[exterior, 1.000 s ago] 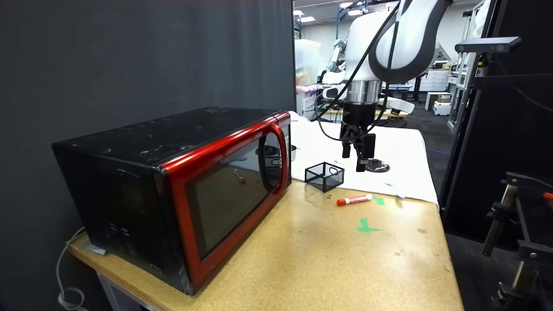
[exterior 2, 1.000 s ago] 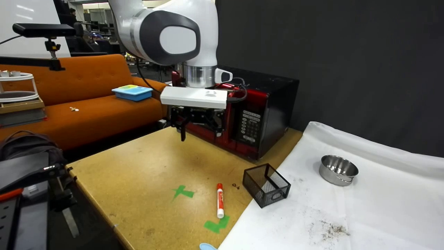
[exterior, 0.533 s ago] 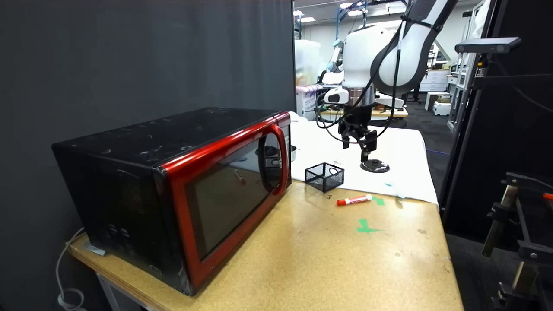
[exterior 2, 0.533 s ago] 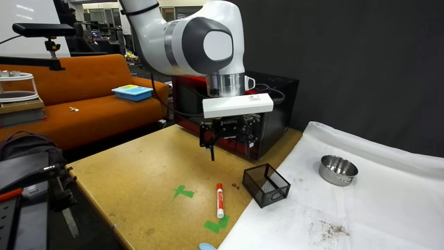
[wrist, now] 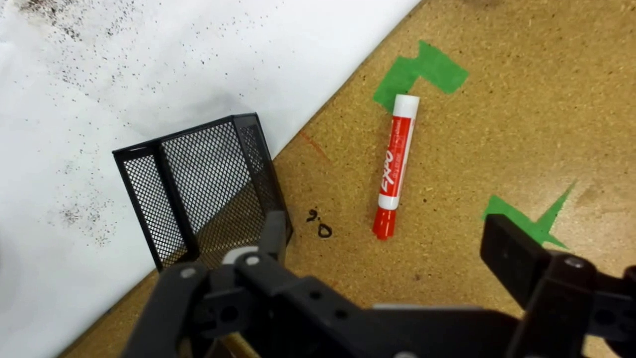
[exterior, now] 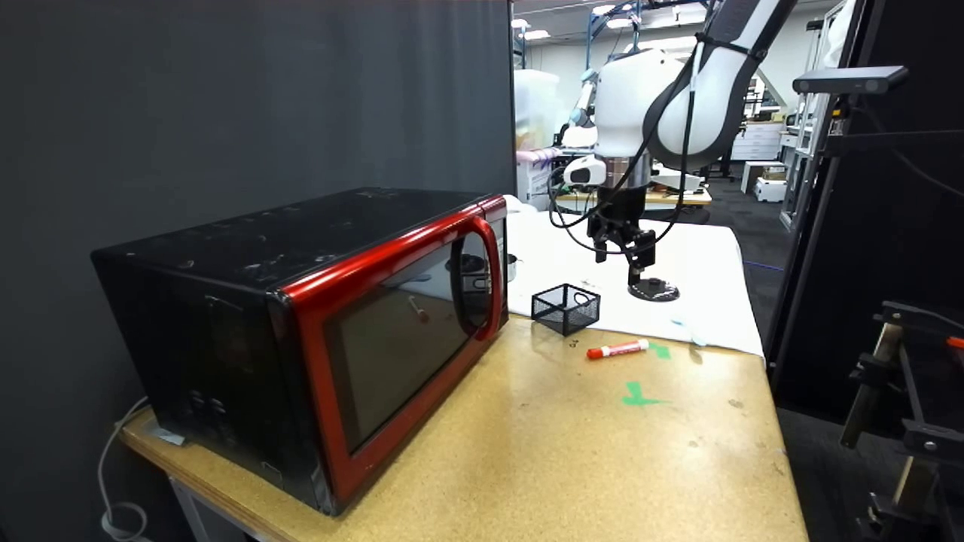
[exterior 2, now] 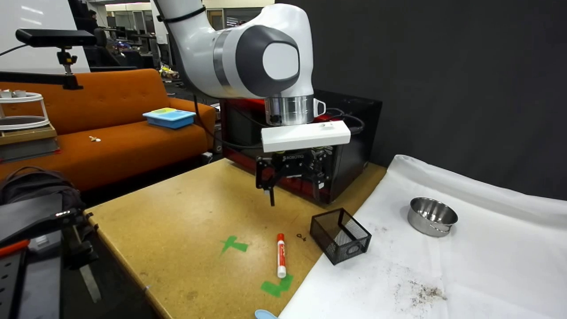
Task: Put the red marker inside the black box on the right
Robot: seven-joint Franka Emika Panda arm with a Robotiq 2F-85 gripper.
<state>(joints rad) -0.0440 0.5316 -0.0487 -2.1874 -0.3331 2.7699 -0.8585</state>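
1. In an exterior view the red marker [exterior 2: 281, 257] lies flat on the tabletop [exterior 2: 186, 239], just beside the black box [exterior 2: 322, 241] and not touching it. It looks like plastic and should be light and stiff, hard to crush, yet smooth enough to slide out of a loose pinch. The pincer [exterior 2: 294, 202] hangs higher than the black box, jaws spread wide, with nothing in its hold.

2. In an exterior view the red cap [exterior: 594, 352] is the end nearer the black box, the white end [exterior: 642, 345] the farther one. The red cap is probably only pushed on, so pulling there could part it from the rest. The red marker looks round, and a sideways nudge may roll it toward the black box or away from it.

3. In the wrist view one jaw covers part of the black box's edge from this angle; the other stands well apart from it, and the red marker lies below. The line from jaw to jaw crosses the red marker nearly square, so little turning seems called for. The best hold is mid-length, on the red label [wrist: 396, 158], one jaw on the side facing the black box, one on the side away from it. A straight drop might catch the red cap instead.
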